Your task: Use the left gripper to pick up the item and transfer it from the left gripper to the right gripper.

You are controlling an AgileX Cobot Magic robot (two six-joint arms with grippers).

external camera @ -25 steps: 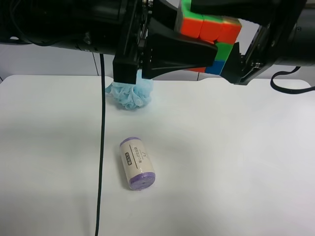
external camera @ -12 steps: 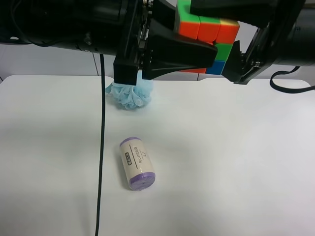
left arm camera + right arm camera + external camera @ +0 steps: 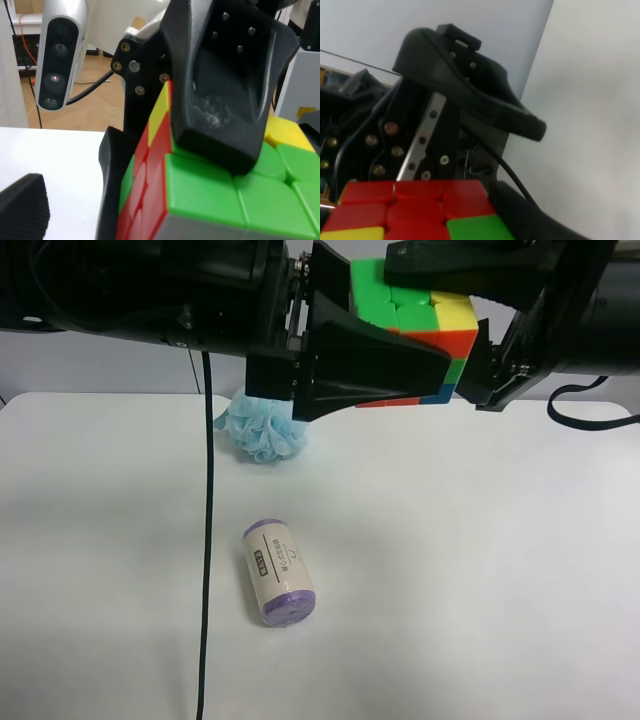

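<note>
Right gripper (image 3: 430, 305) pinches the item (image 3: 400, 300) high over the far edge of the table (image 3: 480, 570), in the exterior high view. Its wrist view shows the item's red face close. Left wrist view: left gripper (image 3: 160, 210) spread, one finger (image 3: 20, 205) clear of the item.

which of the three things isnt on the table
The colourful puzzle cube, up in the air; the purple-ended roll and the blue bath puff both rest on the white table.
</note>
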